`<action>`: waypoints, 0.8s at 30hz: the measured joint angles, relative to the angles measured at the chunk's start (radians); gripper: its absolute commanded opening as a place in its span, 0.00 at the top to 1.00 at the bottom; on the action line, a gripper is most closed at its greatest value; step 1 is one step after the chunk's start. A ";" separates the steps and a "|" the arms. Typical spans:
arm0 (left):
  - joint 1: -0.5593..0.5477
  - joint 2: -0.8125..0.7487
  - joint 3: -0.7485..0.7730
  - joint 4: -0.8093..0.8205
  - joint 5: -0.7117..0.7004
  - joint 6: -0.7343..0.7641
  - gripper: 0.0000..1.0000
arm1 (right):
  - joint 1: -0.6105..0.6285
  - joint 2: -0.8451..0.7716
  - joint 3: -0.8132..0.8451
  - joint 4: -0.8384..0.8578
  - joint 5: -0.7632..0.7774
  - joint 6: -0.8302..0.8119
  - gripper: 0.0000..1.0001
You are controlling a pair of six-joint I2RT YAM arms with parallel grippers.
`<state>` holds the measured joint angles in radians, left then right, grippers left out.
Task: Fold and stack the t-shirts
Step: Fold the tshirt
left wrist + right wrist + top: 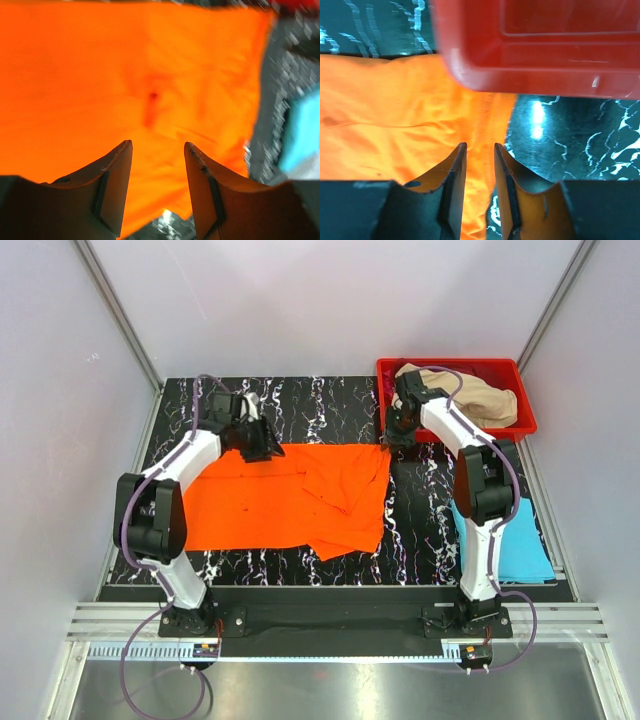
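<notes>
orange t-shirt (290, 502) lies on the table (420, 530), only partly folded, left end effector (157, 147) and right end effector (480, 147) both parted and empty at its far edge; light blue t-shirt (522, 545) sits near-right, beige t-shirt (482, 396) waits in red bin (450, 366).

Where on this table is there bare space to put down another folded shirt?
Widest bare marble: right of the orange shirt, up to the right arm over the light blue shirt. A strip runs along the far edge, from the left gripper to the red bin. Crowded: the bin's near-left corner, with the right gripper over the orange cloth.
</notes>
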<state>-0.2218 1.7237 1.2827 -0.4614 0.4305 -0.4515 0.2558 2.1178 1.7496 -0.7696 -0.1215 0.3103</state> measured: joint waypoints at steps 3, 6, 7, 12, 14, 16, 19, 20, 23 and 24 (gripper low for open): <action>0.069 0.017 0.006 -0.003 -0.087 0.023 0.49 | 0.021 0.002 0.044 -0.018 0.001 0.006 0.61; 0.144 0.044 0.012 -0.013 -0.180 0.051 0.48 | 0.056 0.028 0.108 -0.023 0.008 0.017 0.60; 0.173 0.053 0.013 -0.016 -0.211 0.064 0.49 | 0.068 0.040 0.129 -0.023 0.010 0.022 0.59; 0.285 0.106 0.037 -0.024 -0.311 0.114 0.49 | 0.106 0.135 0.225 -0.023 0.047 0.042 0.59; 0.324 0.146 0.060 -0.024 -0.335 0.133 0.49 | 0.109 0.182 0.246 -0.018 0.063 0.045 0.60; 0.356 0.197 0.090 -0.039 -0.347 0.148 0.50 | 0.108 0.229 0.260 -0.019 0.089 0.045 0.59; 0.384 0.294 0.151 -0.077 -0.364 0.169 0.49 | 0.113 0.271 0.277 -0.023 0.112 0.042 0.59; 0.393 0.316 0.173 -0.093 -0.367 0.171 0.49 | 0.113 0.274 0.289 -0.021 0.130 0.040 0.59; 0.407 0.353 0.244 -0.129 -0.385 0.191 0.49 | 0.111 0.320 0.363 -0.049 0.157 0.029 0.59; 0.412 0.375 0.271 -0.147 -0.388 0.198 0.49 | 0.111 0.339 0.397 -0.061 0.164 0.026 0.59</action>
<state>0.1905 2.0987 1.5539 -0.6086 0.0425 -0.2535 0.3664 2.4569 2.1468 -0.8307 0.0425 0.3359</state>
